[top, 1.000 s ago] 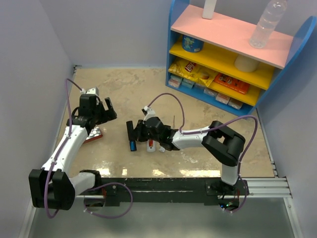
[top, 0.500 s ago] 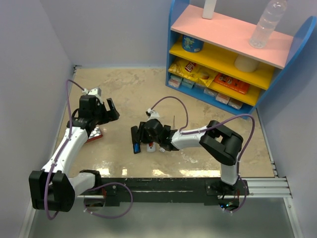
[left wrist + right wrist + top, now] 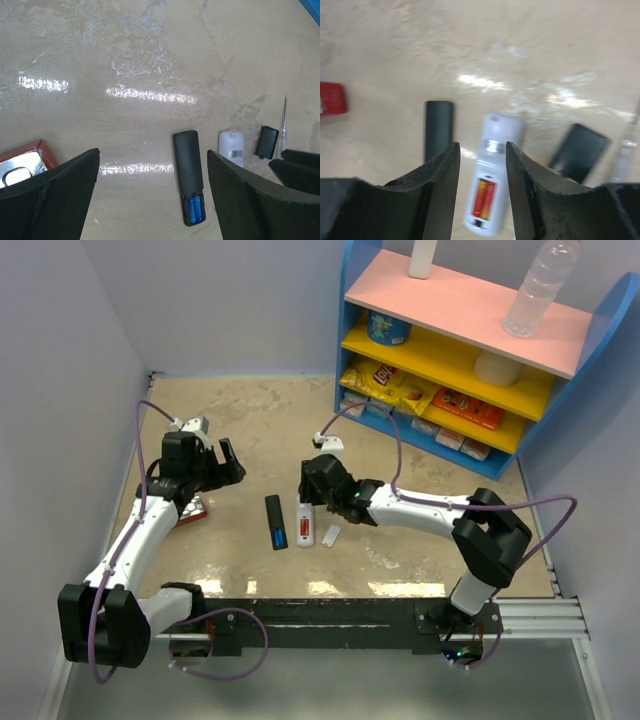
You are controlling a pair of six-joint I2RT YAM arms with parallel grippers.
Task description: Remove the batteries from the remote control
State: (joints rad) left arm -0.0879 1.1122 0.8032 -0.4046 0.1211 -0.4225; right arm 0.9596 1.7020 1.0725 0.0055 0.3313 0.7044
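A black remote [image 3: 275, 519] lies on the table with its back open and two blue batteries [image 3: 280, 537] in it. It also shows in the left wrist view [image 3: 188, 167] with the blue batteries [image 3: 195, 209]. Right beside it lies a white remote [image 3: 305, 524] holding two orange-red batteries [image 3: 483, 197]. My right gripper [image 3: 312, 483] hovers open and empty just behind and above the white remote [image 3: 492, 175]. My left gripper [image 3: 225, 465] is open and empty, well left of both remotes. A black cover plate [image 3: 266, 142] and a white cover plate [image 3: 330, 536] lie beside the white remote.
A red foil pack [image 3: 190, 512] lies under the left arm. A blue shelf unit [image 3: 450, 390] with snacks stands at the back right. A thin stick [image 3: 283, 122] lies near the black cover. Walls close the left and back.
My right gripper has moved from over the black remote to the right and back, and now hovers by the white remote. The black remote lies uncovered. The left gripper barely shifted.
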